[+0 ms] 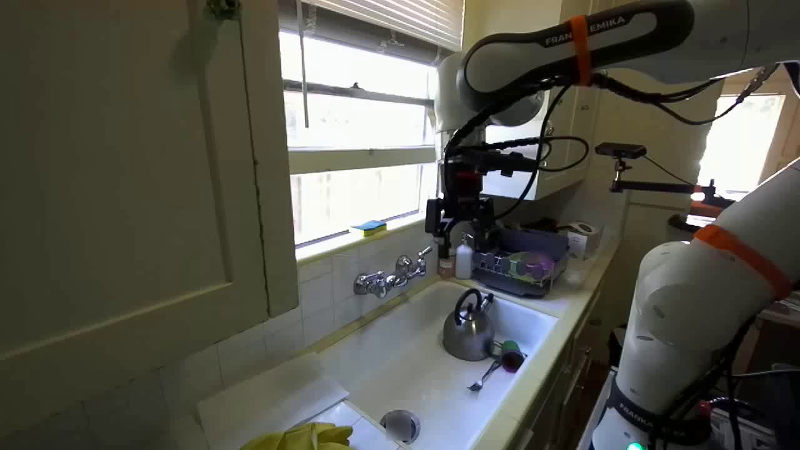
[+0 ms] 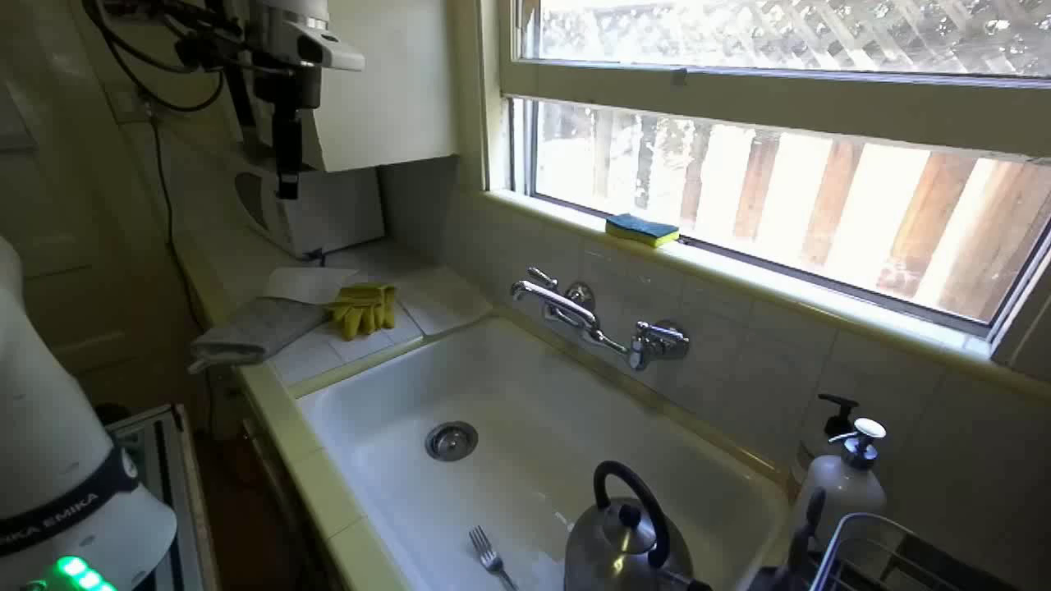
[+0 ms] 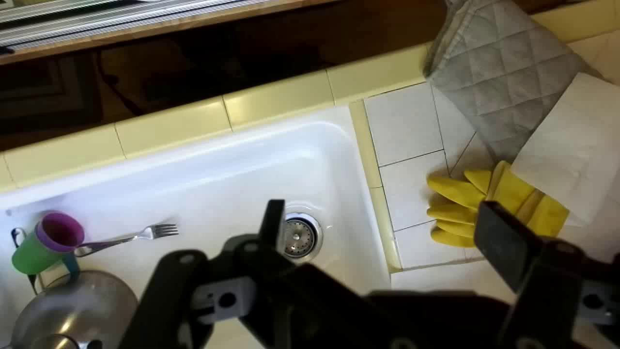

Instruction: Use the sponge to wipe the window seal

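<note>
The sponge, blue on top and yellow below, lies flat on the window seal in both exterior views (image 1: 370,229) (image 2: 642,230). The window seal is the long white ledge under the window, seen in both exterior views (image 1: 331,243) (image 2: 821,295). The sponge and the window seal are out of the wrist view. My gripper (image 3: 385,213) is open and empty, pointing down, with its two fingers wide apart in the wrist view. It hangs above the sink and counter, apart from the sponge. It also shows in both exterior views (image 1: 461,240) (image 2: 287,185).
A chrome faucet (image 2: 587,316) sticks out of the wall below the window seal. The sink (image 2: 525,386) holds a kettle (image 1: 469,336), a fork (image 3: 145,235) and cups (image 3: 46,245). Yellow gloves (image 3: 460,208), soap bottles (image 2: 842,484), a dish rack (image 1: 522,265) and cabinets (image 1: 144,187) surround it.
</note>
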`<state>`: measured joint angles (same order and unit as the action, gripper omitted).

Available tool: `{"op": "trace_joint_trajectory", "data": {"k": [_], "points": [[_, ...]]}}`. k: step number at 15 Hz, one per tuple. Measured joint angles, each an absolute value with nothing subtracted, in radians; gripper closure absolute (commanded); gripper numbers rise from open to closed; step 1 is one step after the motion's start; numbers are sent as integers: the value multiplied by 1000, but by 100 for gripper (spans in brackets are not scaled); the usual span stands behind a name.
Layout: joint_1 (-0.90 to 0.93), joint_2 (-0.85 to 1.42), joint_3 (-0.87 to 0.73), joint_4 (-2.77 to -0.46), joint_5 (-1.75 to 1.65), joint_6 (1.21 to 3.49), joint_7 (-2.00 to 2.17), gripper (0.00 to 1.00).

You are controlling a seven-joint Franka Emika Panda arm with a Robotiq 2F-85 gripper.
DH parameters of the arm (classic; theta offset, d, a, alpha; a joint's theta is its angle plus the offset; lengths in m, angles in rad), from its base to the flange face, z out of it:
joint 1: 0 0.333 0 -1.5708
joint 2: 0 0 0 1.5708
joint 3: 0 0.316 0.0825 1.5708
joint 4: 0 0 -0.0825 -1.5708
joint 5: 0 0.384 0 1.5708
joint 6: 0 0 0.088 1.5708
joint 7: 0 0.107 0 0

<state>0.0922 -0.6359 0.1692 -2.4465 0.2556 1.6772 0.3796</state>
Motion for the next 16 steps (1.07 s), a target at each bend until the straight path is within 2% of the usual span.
{"op": "trace_joint_trajectory", "data": {"k": [16], "points": [[64, -620, 169, -2446, 250, 1702, 400, 0]]}}
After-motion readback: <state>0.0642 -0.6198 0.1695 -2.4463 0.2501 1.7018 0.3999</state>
